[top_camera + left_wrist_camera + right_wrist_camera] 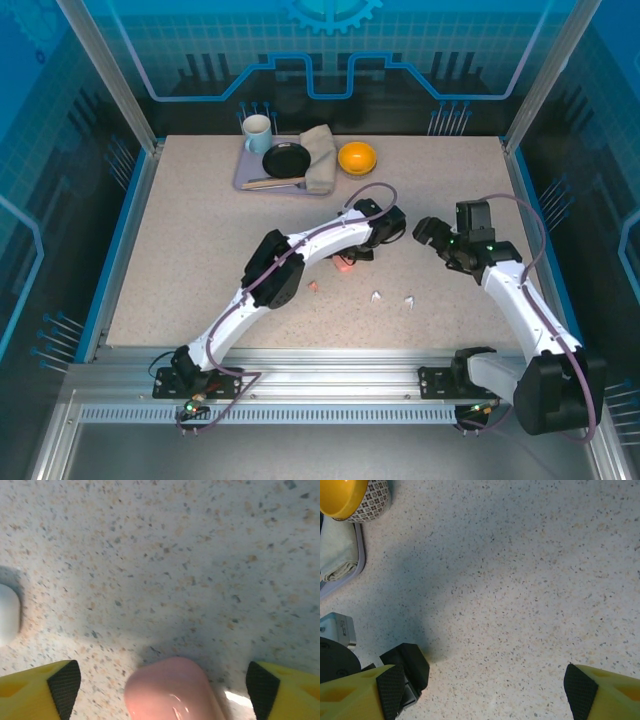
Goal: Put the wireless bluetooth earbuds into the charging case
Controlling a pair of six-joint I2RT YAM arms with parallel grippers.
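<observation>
Left jaws stand wide apart, gripping nothing; between them a glossy, rounded pink case (172, 692) is cut off at the bottom. Right jaws gape empty over the speckled surface (520, 580). A salmon-pink earbud (315, 286) and two white earbuds (377, 296) lie loose on the near side of both jaws, too tiny for detail.

Tabletop (190, 240) bare along left side. Tray (243, 181) and yellow bowl (357, 157) block far edge; white earbuds (376, 296) lie near centre-front.

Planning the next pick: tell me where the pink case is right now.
In the left wrist view the pink case sits on the table between the open left jaws, touching neither; from above it lies mid-table, just beyond the pink earbud.
</observation>
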